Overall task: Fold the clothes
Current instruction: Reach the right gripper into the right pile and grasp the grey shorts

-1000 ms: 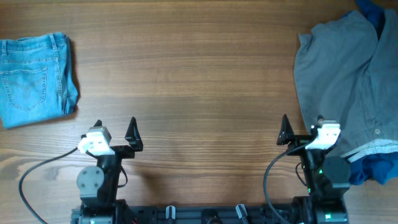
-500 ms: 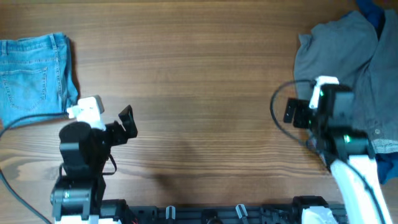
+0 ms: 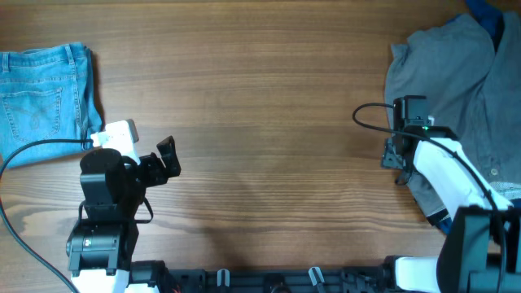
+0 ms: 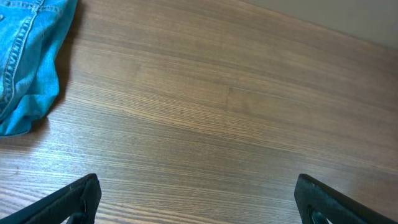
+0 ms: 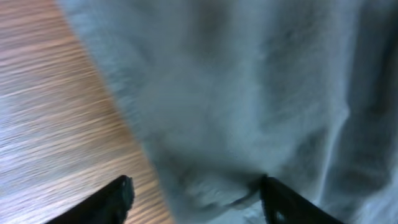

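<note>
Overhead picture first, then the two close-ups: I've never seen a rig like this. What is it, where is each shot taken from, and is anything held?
Two robot arms sit at a wooden table. The overhead view looks down from above. Each close-up comes from a camera on one arm's wrist, with its claw tips at the bottom edge. The left claw hangs open over bare wood, near folded light-blue jeans. The right claw is open over the edge of crumpled grey cloth, the garment to be folded. Neither claw holds anything.
</note>
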Motion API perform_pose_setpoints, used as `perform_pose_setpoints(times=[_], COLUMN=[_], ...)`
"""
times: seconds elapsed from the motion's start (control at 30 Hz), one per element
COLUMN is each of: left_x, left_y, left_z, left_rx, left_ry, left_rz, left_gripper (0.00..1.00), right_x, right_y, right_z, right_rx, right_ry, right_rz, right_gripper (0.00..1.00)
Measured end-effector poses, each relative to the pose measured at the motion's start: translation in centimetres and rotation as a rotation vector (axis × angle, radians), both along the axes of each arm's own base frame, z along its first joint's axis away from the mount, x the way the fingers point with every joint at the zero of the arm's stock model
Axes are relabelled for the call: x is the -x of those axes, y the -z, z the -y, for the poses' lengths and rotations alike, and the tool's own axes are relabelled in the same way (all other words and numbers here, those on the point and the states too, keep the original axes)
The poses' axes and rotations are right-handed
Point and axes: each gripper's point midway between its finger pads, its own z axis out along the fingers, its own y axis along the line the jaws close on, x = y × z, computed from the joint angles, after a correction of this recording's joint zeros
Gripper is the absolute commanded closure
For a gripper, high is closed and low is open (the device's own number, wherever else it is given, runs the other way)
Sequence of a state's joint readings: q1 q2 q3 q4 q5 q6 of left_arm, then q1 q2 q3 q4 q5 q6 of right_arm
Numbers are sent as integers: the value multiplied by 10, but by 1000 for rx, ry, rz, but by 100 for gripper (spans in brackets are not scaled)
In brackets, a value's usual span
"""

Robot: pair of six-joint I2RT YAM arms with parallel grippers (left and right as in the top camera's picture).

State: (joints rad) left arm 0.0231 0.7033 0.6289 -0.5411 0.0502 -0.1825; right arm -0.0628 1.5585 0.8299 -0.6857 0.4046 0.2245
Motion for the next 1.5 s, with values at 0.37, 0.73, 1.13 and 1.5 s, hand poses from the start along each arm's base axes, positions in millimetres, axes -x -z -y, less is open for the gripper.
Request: perform_pose_setpoints(times=[0.37, 0.73, 1.13, 1.5], left_x=[0, -1, -8, -15], left_y=[0, -2, -11, 15], left_z=[0, 0, 0, 0], left_rx=[0, 0, -1, 1], left_ry=[0, 0, 0, 0], left_rz=[0, 10, 55, -46], left_gripper=[0, 0, 0, 0], right_x=[-1, -75, -80, -53], right_y=[-1, -138, -153, -118], right_z=[9, -89, -283, -391], right_rx=[-36, -565, -922, -1066], right_ry=[56, -257, -651, -748], right_rz=[3, 385, 392, 274], right_gripper=[96, 96, 88, 0])
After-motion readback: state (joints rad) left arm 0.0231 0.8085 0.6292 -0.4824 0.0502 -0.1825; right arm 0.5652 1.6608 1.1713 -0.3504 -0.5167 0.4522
